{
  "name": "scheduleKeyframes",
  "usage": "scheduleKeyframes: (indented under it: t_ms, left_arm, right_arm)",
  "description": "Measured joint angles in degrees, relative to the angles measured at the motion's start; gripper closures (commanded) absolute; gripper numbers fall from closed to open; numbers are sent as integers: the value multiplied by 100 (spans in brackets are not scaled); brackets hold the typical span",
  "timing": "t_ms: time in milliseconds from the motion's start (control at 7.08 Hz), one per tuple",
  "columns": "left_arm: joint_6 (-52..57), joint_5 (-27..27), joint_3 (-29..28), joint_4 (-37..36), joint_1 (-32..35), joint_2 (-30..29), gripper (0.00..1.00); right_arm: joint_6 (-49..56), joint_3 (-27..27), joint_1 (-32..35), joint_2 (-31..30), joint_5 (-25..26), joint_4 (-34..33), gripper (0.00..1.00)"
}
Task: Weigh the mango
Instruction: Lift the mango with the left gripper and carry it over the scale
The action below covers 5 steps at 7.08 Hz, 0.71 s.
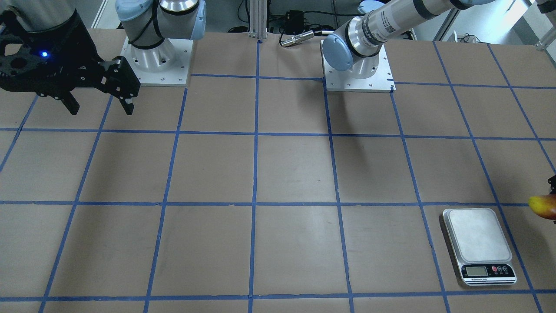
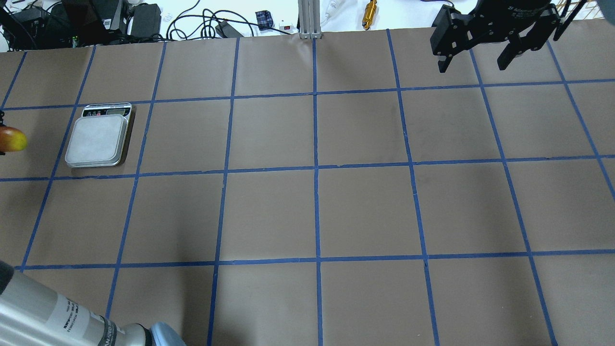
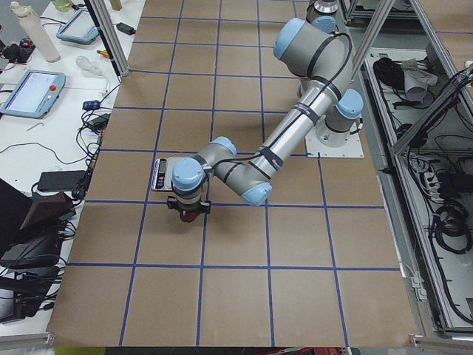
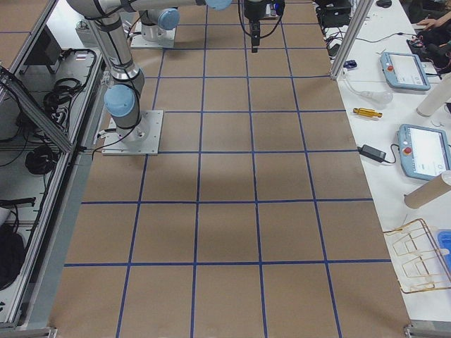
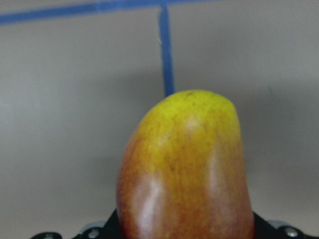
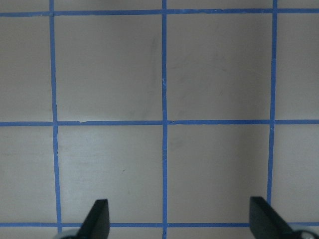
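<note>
The mango [image 5: 187, 174], yellow at the tip and orange-red toward the wrist, fills the left wrist view. My left gripper [image 3: 189, 212] is shut on it and holds it above the table. The mango shows at the left edge of the overhead view [image 2: 12, 139] and at the right edge of the front view [image 1: 544, 206], beside the scale and apart from it. The scale [image 2: 96, 140] is silver with a bare white platform [image 1: 478, 234]. My right gripper [image 2: 472, 66] is open and empty, high over the far right of the table [image 6: 180, 219].
Brown paper with a blue tape grid [image 2: 315, 166] covers the table. Cables and a brass part [image 2: 370, 8] lie beyond the far edge. Both arm bases [image 1: 359, 69] stand on the robot's side. Tablets and bottles sit on a side bench [image 4: 423, 151].
</note>
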State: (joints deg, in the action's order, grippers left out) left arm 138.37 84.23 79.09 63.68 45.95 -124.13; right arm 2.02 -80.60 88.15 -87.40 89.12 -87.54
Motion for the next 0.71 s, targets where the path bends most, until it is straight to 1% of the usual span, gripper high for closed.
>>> scheduleKeyframes:
  t_ms: [282,424,706]
  left_arm:
    - [-767,-16,181,-4,576,25,100]
    - [-1033,-17,333,-61,752,19,100]
    - [-1266,-103,489,-203,888,-63,100]
  right_arm:
    - [0,0,0,-2,0,0,0]
    - [0,0,-2,-2,0,0,0]
    - [0,0,-2,-3,6,0,0]
